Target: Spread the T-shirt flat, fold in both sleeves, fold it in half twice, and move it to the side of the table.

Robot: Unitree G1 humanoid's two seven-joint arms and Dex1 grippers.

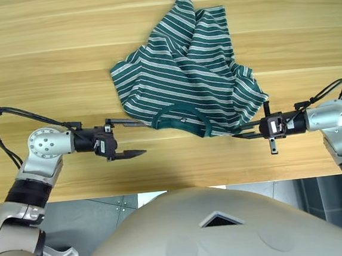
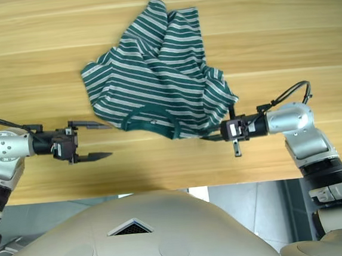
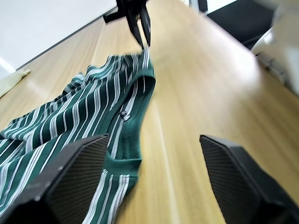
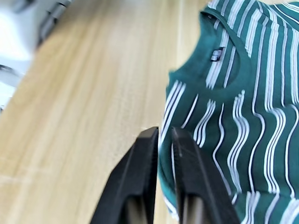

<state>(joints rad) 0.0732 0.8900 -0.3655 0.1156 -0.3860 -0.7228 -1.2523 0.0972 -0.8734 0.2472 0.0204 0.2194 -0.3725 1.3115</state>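
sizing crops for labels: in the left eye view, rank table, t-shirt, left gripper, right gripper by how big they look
1. table
2. t-shirt
3. left gripper and right gripper: they look about alike, so not ranked

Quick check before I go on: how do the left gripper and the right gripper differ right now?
The left gripper is open, its fingers wide apart; the right gripper is shut. The left gripper holds nothing and sits beside the T-shirt near its collar; the right gripper holds nothing either and is right at the T-shirt's edge. Shared: both sit at the T-shirt's near side, pointing toward each other.
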